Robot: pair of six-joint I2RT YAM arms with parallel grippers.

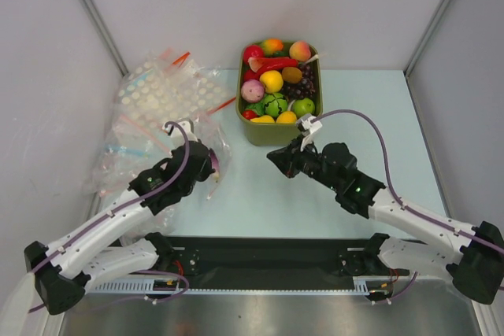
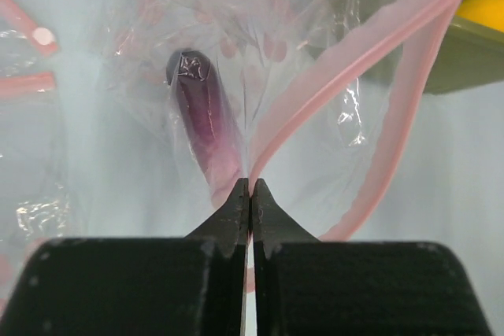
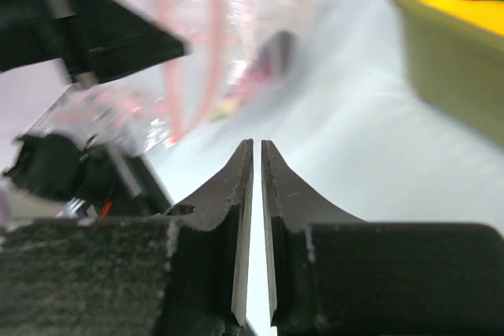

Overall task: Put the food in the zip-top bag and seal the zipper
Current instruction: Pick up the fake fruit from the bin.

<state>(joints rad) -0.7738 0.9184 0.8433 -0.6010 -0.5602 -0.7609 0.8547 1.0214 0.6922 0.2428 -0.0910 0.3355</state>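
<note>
Left wrist view first: the left tool [image 2: 250, 186] is pinched fully together on the zipper [image 2: 354, 51], and the pale pink strip runs out from between its tips, up and away to the right. The strip's two halves stand apart there in a long loop, so the mouth of the zip-top bag [image 2: 331, 131] gapes on the right of this tool. Just beyond the tips and a little to their left, a purple eggplant [image 2: 198, 120] lies under the crinkled clear film, apparently inside the bag, with its dark end pointing away from the tool.

From the right wrist, the right tool [image 3: 257, 144] has its jaws only a sliver apart, with nothing between them. It hangs above the pale tabletop [image 3: 354, 139]. The bag is a blur ahead of it and to its left, well clear of the tips, and the eggplant shows as a dark smear inside.

Seen from above, the two tools point toward each other across bare tabletop, the bag bunched at the left one. The olive-green tub [image 1: 268, 133] sits just beyond the right tool, heaped with the rest of the food [image 1: 273, 80]: yellow, orange, red, green and dark grape pieces. A loose pile of white-dotted bags [image 1: 161, 92] lies beyond and to the left of the left tool.
</note>
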